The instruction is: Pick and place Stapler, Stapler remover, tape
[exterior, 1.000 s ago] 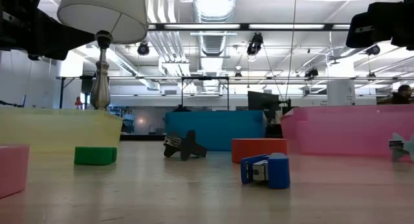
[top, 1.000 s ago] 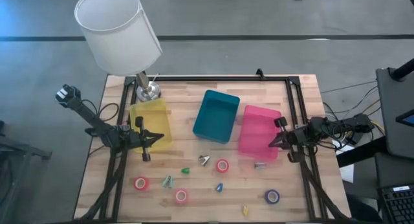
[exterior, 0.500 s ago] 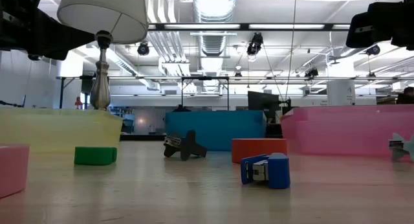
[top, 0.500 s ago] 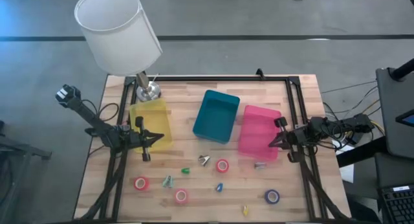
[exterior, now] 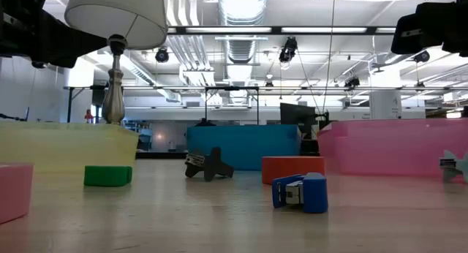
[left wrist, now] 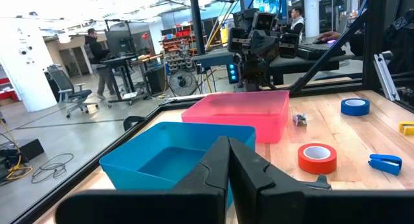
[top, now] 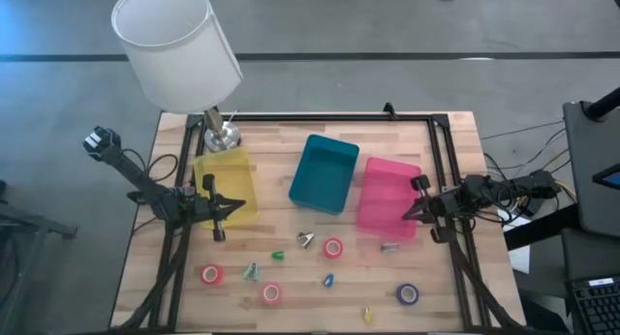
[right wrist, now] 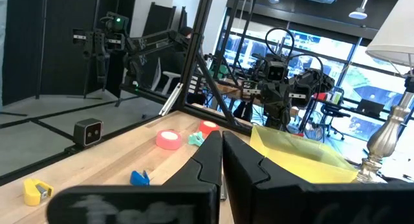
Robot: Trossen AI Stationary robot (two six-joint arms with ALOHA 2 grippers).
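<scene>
Three red-pink tape rolls (top: 211,274) (top: 271,292) (top: 333,247) and a blue-purple one (top: 407,294) lie flat on the near half of the wooden table. Among them lie small staplers: green (top: 278,255), blue (top: 328,280), yellow (top: 367,315). A dark stapler remover (top: 305,239) sits near the middle, and a small grey piece (top: 389,247) near the pink bin. My left gripper (top: 237,208) hangs shut at the table's left, beside the yellow bin (top: 227,185). My right gripper (top: 407,213) hangs shut at the right, beside the pink bin (top: 387,197). Both hold nothing.
A teal bin (top: 324,173) stands between the yellow and pink bins. A lamp with a white shade (top: 179,54) rises from its metal base (top: 222,137) at the far left corner. A black frame (top: 329,116) runs along the table's far and side edges.
</scene>
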